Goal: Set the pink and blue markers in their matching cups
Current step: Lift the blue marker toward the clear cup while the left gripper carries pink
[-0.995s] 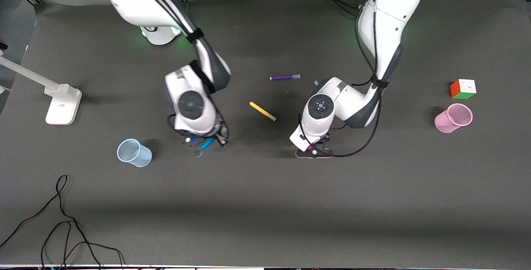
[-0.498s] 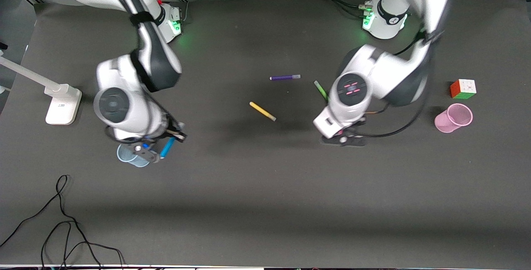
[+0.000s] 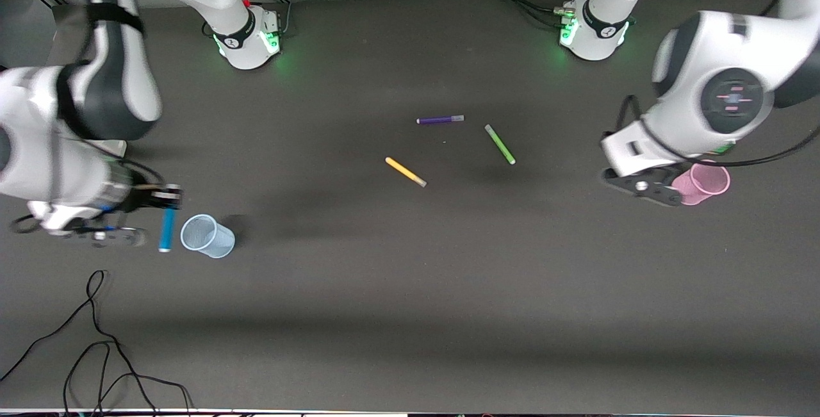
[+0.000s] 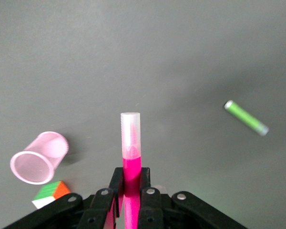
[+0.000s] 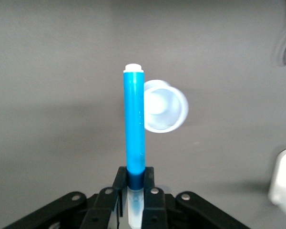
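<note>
we find the right gripper (image 3: 168, 202) up in the air at the right arm's end of the table, its fingers clamped on the blue marker (image 3: 166, 230), which hangs just beside the blue cup (image 3: 207, 236) and not in it. the blue cup stands on the mat. toward the middle we note a yellow pen (image 3: 405, 171), a purple pen (image 3: 440, 120) and a green pen (image 3: 500, 144) lying apart on the mat. at the left arm's end, the left gripper (image 4: 129, 193) hangs in the air beside the pink cup (image 3: 703, 182), its fingers pinching the pink marker (image 4: 130, 149). a puzzle cube (image 4: 50, 193) sits by that cup.
</note>
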Controlling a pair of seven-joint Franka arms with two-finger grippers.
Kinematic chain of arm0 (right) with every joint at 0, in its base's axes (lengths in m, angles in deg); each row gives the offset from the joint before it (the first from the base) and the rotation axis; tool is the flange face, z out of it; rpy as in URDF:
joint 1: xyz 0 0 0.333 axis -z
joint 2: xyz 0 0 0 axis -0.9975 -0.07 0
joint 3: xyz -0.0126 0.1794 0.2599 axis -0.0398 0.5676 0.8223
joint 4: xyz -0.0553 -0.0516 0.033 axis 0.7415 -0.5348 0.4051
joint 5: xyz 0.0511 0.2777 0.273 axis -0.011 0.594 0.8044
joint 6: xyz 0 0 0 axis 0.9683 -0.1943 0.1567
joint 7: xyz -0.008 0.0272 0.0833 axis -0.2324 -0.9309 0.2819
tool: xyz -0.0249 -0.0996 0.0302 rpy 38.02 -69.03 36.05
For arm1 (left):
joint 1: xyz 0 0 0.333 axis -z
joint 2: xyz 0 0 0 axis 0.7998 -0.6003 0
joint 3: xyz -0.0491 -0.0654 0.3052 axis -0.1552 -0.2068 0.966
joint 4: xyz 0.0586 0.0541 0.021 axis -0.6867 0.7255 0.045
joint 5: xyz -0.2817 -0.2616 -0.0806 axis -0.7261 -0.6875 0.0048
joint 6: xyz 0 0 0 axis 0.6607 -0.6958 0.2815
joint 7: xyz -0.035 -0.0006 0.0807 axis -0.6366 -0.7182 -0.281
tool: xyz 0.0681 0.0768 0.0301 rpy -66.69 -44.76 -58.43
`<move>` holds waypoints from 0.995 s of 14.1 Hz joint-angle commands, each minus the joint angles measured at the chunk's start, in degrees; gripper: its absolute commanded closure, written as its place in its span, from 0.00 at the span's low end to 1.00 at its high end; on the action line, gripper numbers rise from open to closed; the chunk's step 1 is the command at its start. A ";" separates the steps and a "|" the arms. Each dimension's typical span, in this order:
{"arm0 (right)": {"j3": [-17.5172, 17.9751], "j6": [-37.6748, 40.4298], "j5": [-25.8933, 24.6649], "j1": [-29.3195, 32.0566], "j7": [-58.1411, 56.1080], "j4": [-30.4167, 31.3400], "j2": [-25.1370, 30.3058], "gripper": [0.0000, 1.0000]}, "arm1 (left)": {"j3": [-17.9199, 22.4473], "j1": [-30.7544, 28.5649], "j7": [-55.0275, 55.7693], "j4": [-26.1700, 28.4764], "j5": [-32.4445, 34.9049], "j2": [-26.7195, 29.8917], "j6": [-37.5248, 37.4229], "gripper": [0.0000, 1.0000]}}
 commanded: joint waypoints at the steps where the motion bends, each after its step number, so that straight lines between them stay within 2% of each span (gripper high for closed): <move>1: -4.25 2.55 0.12 -0.54 -11.47 0.14 0.93 0.90 | -0.46 -6.31 -16.49 6.99 -0.92 3.67 5.83 1.00; 3: -5.75 3.69 0.64 -0.36 -15.18 -0.21 0.49 0.90 | -0.46 -10.44 -27.84 12.87 -1.71 4.99 14.86 1.00; 6: -5.76 9.91 2.13 0.95 -15.02 -5.19 -2.48 0.90 | -0.37 -18.78 -50.32 17.90 -12.49 3.86 23.59 1.00; 7: -5.67 12.90 5.01 2.09 -15.19 -7.92 -4.93 0.90 | -0.37 -21.42 -57.18 18.17 -14.96 2.28 24.48 1.00; 10: -5.15 21.08 9.15 5.34 -15.19 -16.44 -12.58 0.90 | -0.37 -26.36 -72.85 18.08 -20.94 -0.27 25.19 1.00; 14: -4.88 26.28 14.43 8.16 -15.19 -22.00 -20.15 0.90 | -0.37 -30.41 -93.42 17.38 -30.96 -5.45 25.28 1.00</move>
